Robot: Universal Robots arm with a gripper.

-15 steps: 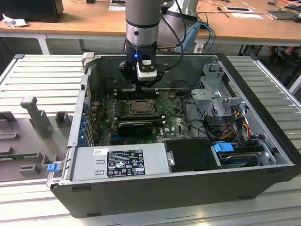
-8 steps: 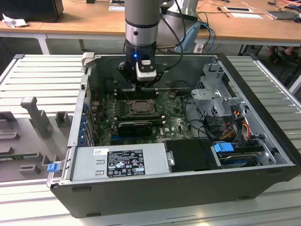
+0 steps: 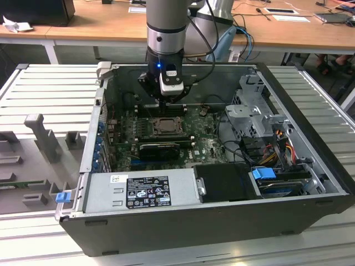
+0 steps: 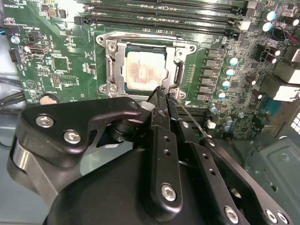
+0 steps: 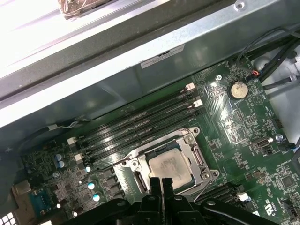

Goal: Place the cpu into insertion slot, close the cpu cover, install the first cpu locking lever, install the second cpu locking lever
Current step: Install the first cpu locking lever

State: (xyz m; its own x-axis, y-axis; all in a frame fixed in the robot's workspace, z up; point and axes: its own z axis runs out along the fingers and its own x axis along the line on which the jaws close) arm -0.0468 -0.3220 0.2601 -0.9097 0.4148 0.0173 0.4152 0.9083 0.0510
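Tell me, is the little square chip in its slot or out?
In. The cpu lies flat inside the insertion slot, its pale face showing through the silvery cpu cover framing it in the second wrist view.

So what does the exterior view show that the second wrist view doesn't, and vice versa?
Exterior view: the open dark grey computer case, its silver power supply box, the grey robot arm and wooden desks behind. Second wrist view: how the black gripper stands: shut, tips at the silvery cover frame's edge, beside a thin wire lever. Both: the pale square cpu seated under that frame, on the green circuit board.
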